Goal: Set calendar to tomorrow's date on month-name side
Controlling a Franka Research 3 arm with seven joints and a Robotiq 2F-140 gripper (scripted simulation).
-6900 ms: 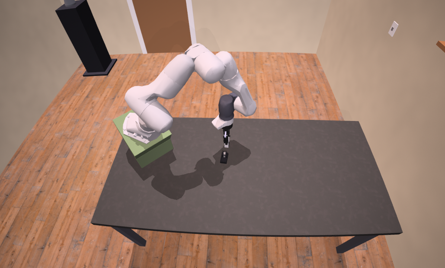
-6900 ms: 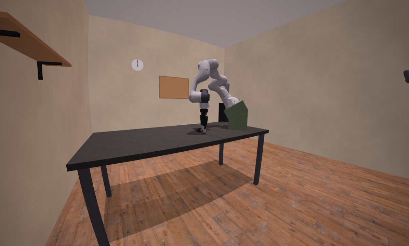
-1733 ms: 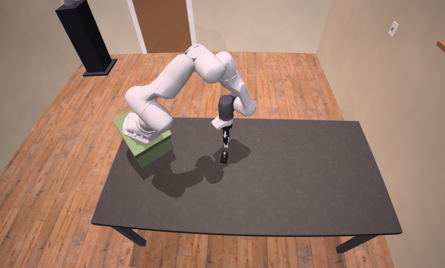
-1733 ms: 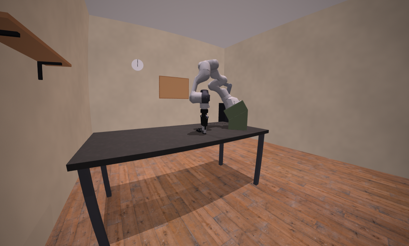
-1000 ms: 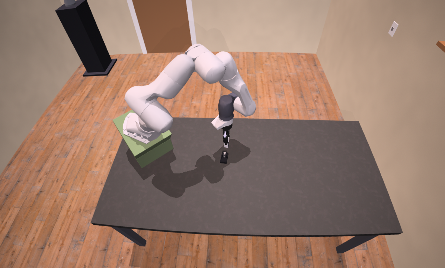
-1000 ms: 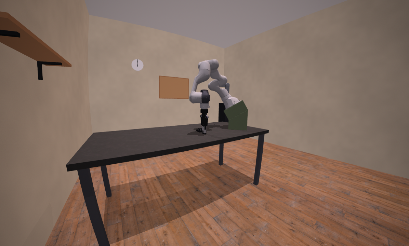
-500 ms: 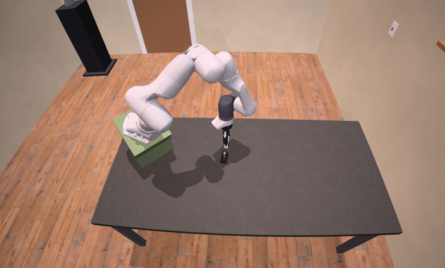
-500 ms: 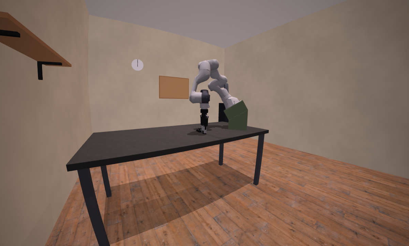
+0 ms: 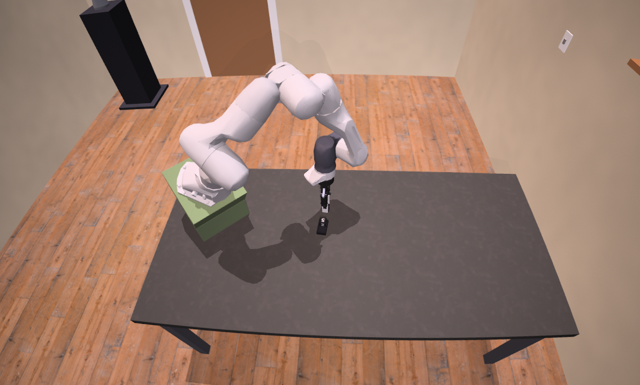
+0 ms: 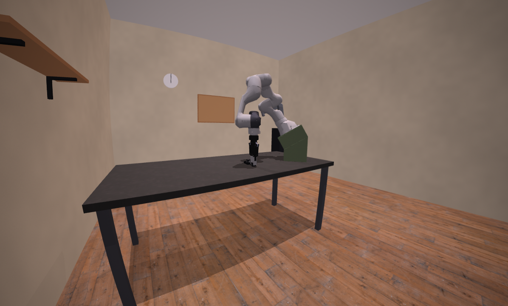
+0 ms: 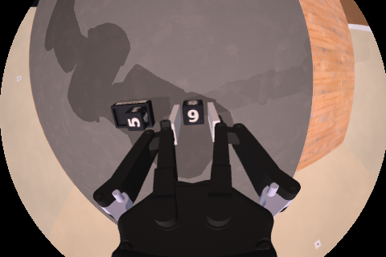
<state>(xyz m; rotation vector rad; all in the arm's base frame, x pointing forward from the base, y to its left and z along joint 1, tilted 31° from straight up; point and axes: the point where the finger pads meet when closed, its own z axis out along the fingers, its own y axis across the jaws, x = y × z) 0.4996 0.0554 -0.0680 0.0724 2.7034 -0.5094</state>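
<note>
Two digit cubes show in the wrist view: one marked 9 (image 11: 193, 112), between the jaws (image 9: 325, 209) (image 10: 253, 163), which stand apart with a gap on each side of it. Left of them, the tray (image 11: 152, 115) rests on the desk (image 9: 408, 268) (image 10: 164, 178) (image 11: 241, 28), holding the cube marked 5 (image 11: 134, 121).

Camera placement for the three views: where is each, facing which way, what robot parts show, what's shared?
Top: above the table, angled down; whole arm and tool.
Exterior: beyond a table corner, facing across the table; arm and tool, smaller.
Wrist: on the arm's end, looking past the fingers at the cube marked 9; tool only.
Shared: top and wrist both show the tray; top and exterior, the green base block.
</note>
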